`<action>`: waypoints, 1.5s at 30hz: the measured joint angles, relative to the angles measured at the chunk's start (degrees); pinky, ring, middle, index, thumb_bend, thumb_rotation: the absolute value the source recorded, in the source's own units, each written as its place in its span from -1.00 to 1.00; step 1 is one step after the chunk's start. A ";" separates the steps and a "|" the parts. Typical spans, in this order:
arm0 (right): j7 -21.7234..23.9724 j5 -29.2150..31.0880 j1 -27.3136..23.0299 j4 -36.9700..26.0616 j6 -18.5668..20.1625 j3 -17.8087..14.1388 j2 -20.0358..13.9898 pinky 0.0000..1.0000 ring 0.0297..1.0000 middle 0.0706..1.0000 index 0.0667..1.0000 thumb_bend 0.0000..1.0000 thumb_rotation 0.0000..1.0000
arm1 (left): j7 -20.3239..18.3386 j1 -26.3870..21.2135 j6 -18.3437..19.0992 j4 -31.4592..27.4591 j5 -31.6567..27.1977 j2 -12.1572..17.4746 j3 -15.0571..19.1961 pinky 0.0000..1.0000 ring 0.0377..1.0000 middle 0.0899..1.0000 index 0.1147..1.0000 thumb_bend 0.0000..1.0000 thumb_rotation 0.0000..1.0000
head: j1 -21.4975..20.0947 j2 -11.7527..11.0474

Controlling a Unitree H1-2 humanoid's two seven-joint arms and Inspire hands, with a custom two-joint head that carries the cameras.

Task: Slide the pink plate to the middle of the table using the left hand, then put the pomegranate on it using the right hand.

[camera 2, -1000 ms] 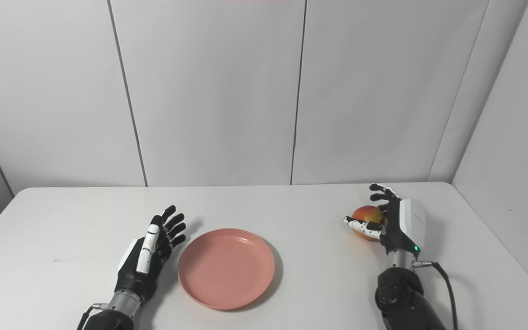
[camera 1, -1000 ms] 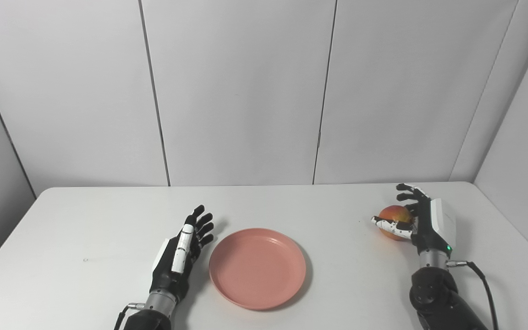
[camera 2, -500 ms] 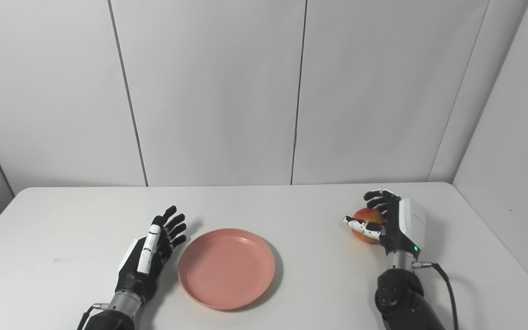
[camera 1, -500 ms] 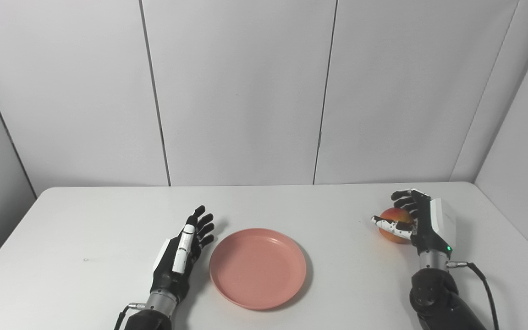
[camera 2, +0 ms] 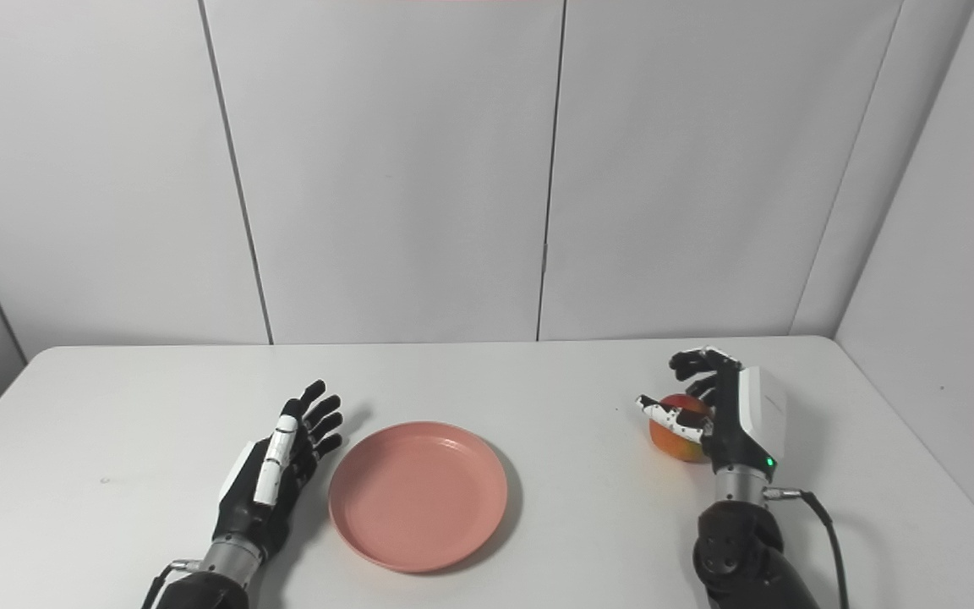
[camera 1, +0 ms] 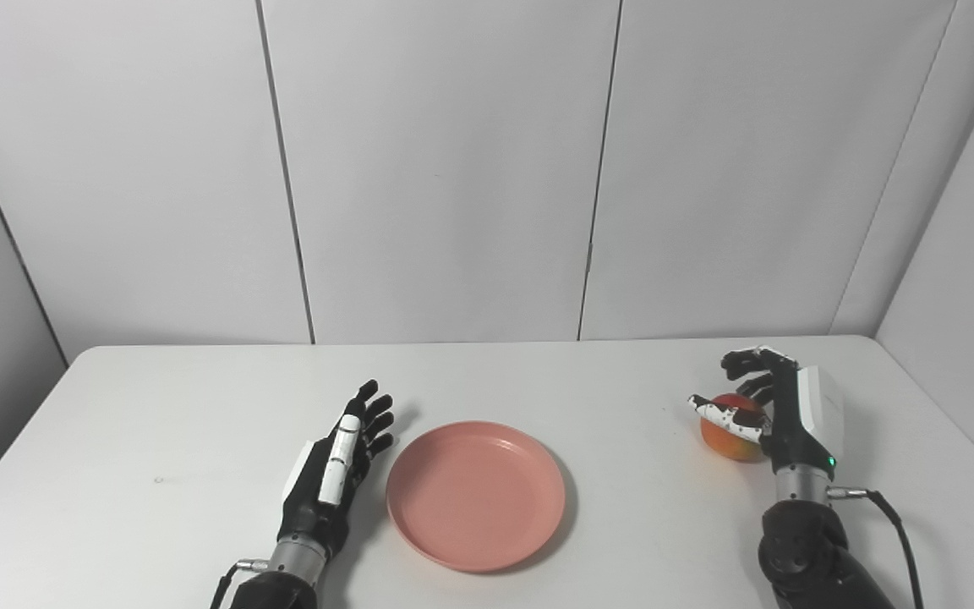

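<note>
The pink plate [camera 1: 475,495] lies flat near the middle of the white table [camera 1: 157,406], toward the front. My left hand [camera 1: 331,474] rests open just left of the plate's rim, fingers pointing away from me, holding nothing. At the right side, the red-orange pomegranate [camera 1: 728,440] sits low on the table inside my right hand [camera 1: 779,414]. That hand's fingers [camera 1: 742,365] curl beyond the fruit's far side, and the thumb lies across its front. The right edge of the fruit is hidden by the palm.
The table's right edge [camera 1: 952,423] runs close to my right hand. Grey wall panels stand behind the far edge. A bare stretch of tabletop separates the plate from the pomegranate.
The right hand's fingers have curled from spread to half-closed beyond the pomegranate, and the fruit has shifted a little nearer to me. The left hand and the plate have not moved.
</note>
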 measured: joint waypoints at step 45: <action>10.19 -3.80 2.78 -10.92 5.26 -1.00 -0.56 0.66 0.79 0.81 0.78 0.77 -0.25 | -0.17 -0.43 -0.14 0.71 1.91 -0.12 -0.89 0.84 0.88 0.88 0.88 -0.01 1.00 | 0.18 0.35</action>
